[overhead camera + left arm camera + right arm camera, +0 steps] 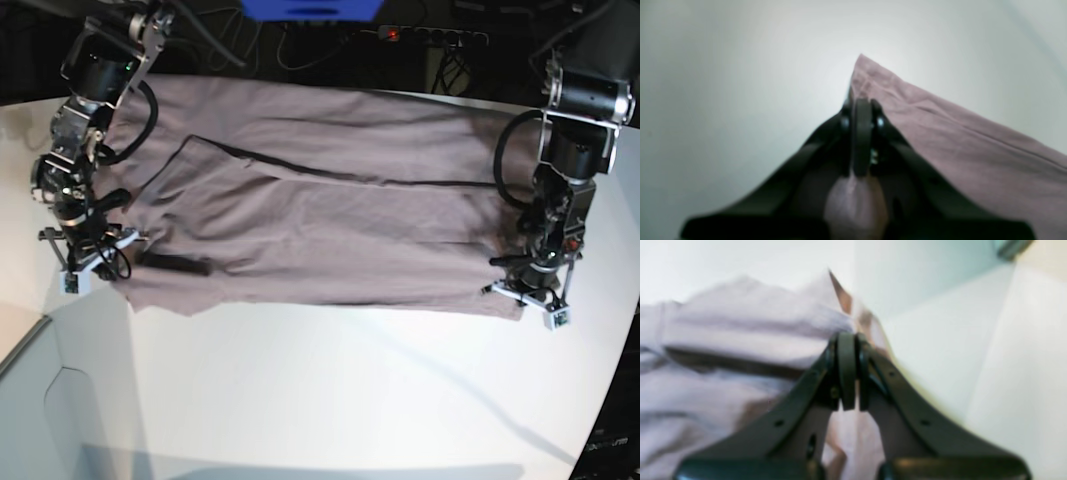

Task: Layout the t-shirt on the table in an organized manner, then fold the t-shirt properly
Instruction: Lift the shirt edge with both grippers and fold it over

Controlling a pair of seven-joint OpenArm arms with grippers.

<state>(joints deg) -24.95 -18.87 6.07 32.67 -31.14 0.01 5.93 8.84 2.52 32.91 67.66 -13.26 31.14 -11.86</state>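
In the base view, the bare near part of the white table point(330, 390) is being shown closest to the camera, with its curved edge running along the lower right. Beyond that bare stretch, the t-shirt point(320, 215) is being spread wide across the table, its near hem lying roughly parallel to the front and its far edge reaching the dark back of the scene; a long dark crease line is being carried across its upper half, and a flap is being folded over near its left part. At the near right corner of the cloth, the left gripper point(527, 296) is being held low on the hem, and in the left wrist view the left gripper point(862, 106) is being seen with its jaws pressed together on a bunch of the mauve fabric, the t-shirt point(973, 150) running away to the right and rising to a point past the fingertips, with the white table point(723, 100) to the left. At the near left corner, the right gripper point(95, 262) is being kept at the cloth's edge, and in the right wrist view the right gripper point(850, 340) is being shown with its jaws closed on a fold of the t-shirt point(740, 326), whose rumpled folds are lying to the left while the white table point(957, 356) is lying to the right. Both wrist views are blurred.
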